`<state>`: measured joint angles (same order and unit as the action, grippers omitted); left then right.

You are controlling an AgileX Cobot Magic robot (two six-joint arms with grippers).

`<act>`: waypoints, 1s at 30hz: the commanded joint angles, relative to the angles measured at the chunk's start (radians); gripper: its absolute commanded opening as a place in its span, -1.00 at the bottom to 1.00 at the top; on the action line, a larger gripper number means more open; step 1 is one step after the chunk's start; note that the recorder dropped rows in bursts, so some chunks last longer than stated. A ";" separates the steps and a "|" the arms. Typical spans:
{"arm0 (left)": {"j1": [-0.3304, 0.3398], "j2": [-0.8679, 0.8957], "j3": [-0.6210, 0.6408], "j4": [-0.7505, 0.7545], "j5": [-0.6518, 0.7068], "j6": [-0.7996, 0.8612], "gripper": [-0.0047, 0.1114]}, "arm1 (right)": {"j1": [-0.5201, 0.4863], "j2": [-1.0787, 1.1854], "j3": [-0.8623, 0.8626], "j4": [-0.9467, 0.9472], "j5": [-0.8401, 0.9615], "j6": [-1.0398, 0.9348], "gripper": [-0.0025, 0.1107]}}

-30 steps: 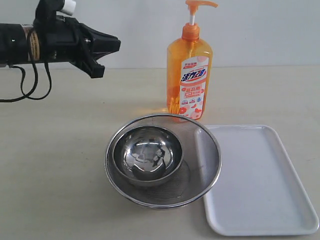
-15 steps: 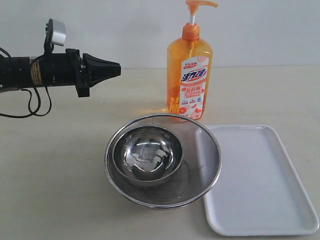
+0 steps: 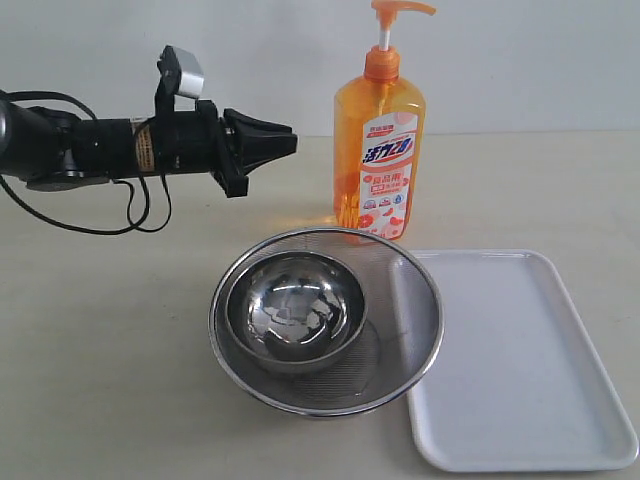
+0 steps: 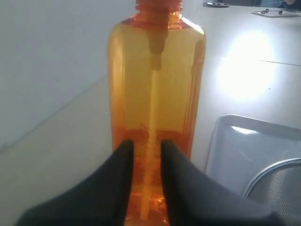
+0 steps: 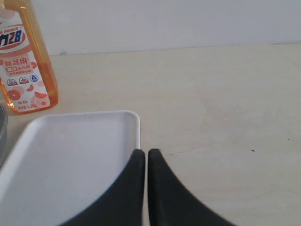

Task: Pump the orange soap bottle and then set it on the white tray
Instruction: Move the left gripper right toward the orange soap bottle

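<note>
Checking status: nothing looks done yet, since the pump sits raised and the bottle is off the tray. Table [image 3: 100,350] carries everything. White tray [image 3: 520,350] lies flat and bare at the near right of the exterior view, long axis running away from the camera. Mesh strainer [image 3: 412,300] sits just left of it, rim overlapping the tray's left edge. Orange soap bottle [image 3: 380,150] stands upright on the table behind both, long axis vertical, label facing the exterior camera. Steel bowl [image 3: 295,310] rests inside the strainer. Left gripper [image 3: 292,143] hangs level to the left of the bottle at mid-body height, tips aimed at it but apart from it, jaws parted only a crack and holding nothing. Its wrist view has the bottle body dead ahead through the gap. Right gripper [image 5: 146,153] is out of the exterior view. Its own camera shows the jaws closed and empty beside the tray's corner. Pump head [image 3: 400,8] is up on its white stem, spout pointing to the exterior view's right. Remaining: press the pump, grasp, move to the tray. My read is the left jaws must widen to take the body.
</note>
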<state>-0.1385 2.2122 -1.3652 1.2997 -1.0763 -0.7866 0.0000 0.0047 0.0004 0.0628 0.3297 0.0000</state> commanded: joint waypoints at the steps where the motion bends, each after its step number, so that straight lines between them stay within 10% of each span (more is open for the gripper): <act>1: -0.005 -0.003 -0.005 0.005 0.004 -0.087 -0.04 | -0.002 -0.005 0.000 -0.001 -0.005 0.000 -0.96; 6: -0.005 -0.003 -0.005 -0.008 -0.007 -0.158 0.79 | -0.002 -0.005 0.000 -0.001 -0.005 0.000 -0.96; 30: -0.079 0.015 -0.027 -0.071 0.069 0.146 0.84 | -0.002 -0.005 0.000 -0.001 -0.005 0.000 -0.96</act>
<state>-0.1932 2.2163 -1.3716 1.2865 -1.0376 -0.6630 0.0000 0.0047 0.0004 0.0628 0.3297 0.0000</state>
